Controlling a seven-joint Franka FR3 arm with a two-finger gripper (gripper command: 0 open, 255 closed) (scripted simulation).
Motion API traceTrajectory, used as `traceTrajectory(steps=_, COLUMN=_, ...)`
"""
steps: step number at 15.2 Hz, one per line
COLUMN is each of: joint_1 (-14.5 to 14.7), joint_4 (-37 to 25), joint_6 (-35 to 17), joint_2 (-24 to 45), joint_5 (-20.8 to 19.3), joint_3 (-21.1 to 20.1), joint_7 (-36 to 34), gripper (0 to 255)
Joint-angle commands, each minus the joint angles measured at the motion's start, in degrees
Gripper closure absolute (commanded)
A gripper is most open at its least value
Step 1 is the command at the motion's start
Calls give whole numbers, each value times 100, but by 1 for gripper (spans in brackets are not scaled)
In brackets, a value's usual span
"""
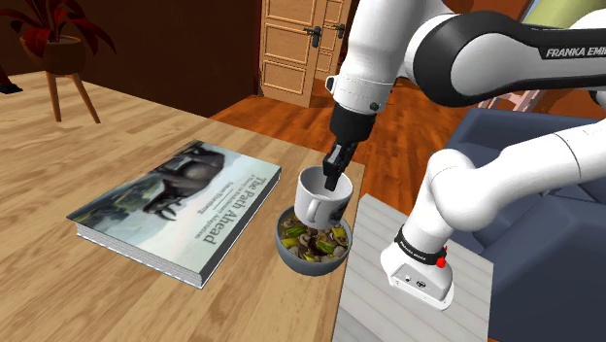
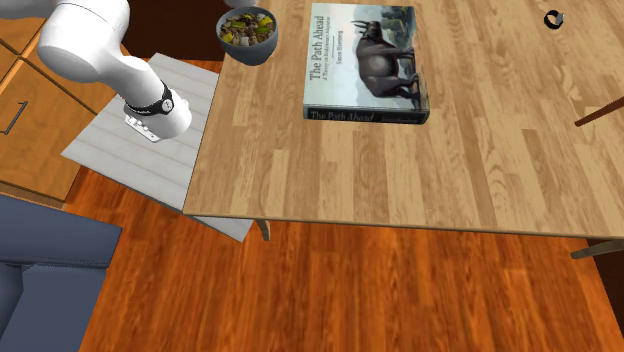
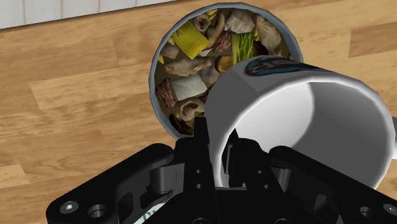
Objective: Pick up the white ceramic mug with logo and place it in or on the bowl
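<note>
White mug (image 1: 323, 204), rim in the black gripper (image 1: 332, 183), over the bowl (image 1: 299, 262)

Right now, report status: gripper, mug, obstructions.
Gripper shut on white mug, by its rim. Mug over food-filled bowl. Book beside bowl, not in the way.

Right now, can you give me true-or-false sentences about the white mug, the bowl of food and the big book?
1. The all-black two-finger gripper is shut on the rim of the white mug with a logo. True.
2. The round grey-blue bowl is empty. False: it holds mixed food.
3. The mug hangs over the bowl. True.
4. The large book with an animal on its cover lies on the bowl. False: it lies flat on the wooden table, beside the bowl.
</note>
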State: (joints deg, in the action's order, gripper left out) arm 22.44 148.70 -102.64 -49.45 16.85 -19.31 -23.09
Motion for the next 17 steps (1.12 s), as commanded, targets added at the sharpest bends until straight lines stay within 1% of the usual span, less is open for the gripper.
traceTrajectory(steps=1, joint_1=27, joint_4=155, joint_6=-135, joint_2=-24, joint_5=48, joint_3=-44, joint_7=-6, gripper=255)
traceTrajectory(steps=11, joint_1=110, joint_4=848, joint_6=-940, joint_2=93, joint_5=258, joint_3=-256, joint_7=46, gripper=255)
traceTrajectory(steps=17, joint_1=115, joint_4=874, joint_6=-975, joint_2=102, joint_5=266, joint_3=-264, joint_7=47, gripper=255)
